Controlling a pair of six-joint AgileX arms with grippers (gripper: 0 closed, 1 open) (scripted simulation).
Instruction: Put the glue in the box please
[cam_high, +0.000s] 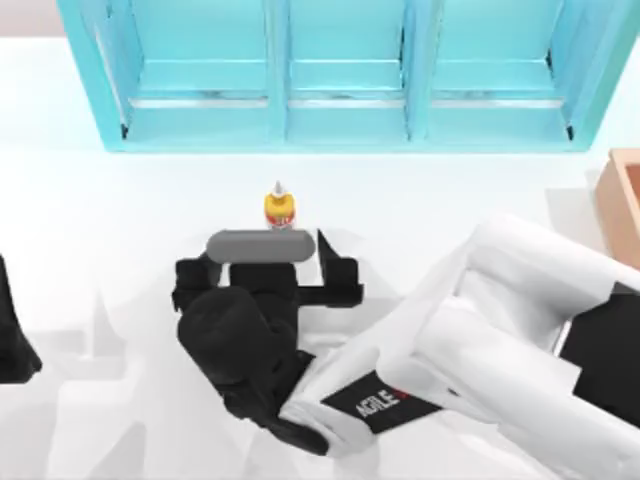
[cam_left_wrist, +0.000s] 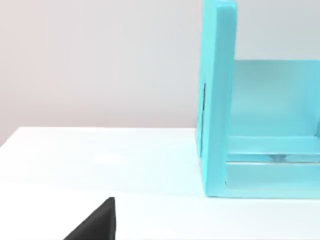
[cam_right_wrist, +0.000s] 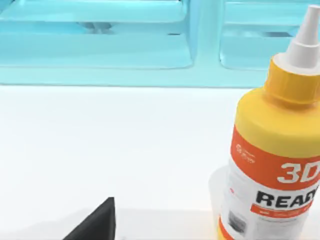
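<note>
Behind everything sits the turquoise shelf (cam_high: 345, 75), 3 compartments, along the table's (cam_high: 120, 200) far edge; using it as ref. Right arm (cam_high: 470, 330) reaches in front of the shelf's middle bay. Tan box (cam_high: 622, 195) is off the shelf's right end, at the table's right edge, well apart from the work.

Right gripper (cam_high: 283, 222) sits just in front of the glue (cam_high: 279, 207), which stands upright ahead of the middle bay, near the shelf but not touching. Can't tell from the top view if the fingers are spread or closed; wrist cam shows the bottle (cam_right_wrist: 277, 145) close and off to one side, not yet held imo.

Left gripper (cam_high: 12, 340) is parked at the left edge, well in front of the shelf's left end; finger state unclear.

Handling guess: small, light, stiff plastic, smooth label so prob slippery, tips easily. Grab mid-body across the label, below the yellow collar. Avoid the white cap, tapered, will squirt out.
</note>
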